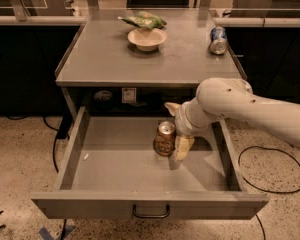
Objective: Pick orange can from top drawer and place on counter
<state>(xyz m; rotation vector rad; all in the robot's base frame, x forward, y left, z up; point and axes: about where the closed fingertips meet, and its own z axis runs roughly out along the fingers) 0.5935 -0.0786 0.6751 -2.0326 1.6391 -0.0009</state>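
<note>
The orange can (164,140) is inside the open top drawer (115,159), right of its middle, with its silver top facing up. My gripper (173,149) reaches down into the drawer from the right and is open beside the can. One pale finger (183,147) is by the can's right side; the other is farther back. The can seems to stand on the drawer floor. The grey counter (105,59) is above the drawer.
On the counter stand a cream bowl (147,38) with a green bag (144,20) behind it, and a blue-and-silver can (218,40) lying at the right rim. The drawer's dark handle (151,212) is at the front. Cables lie on the speckled floor on both sides.
</note>
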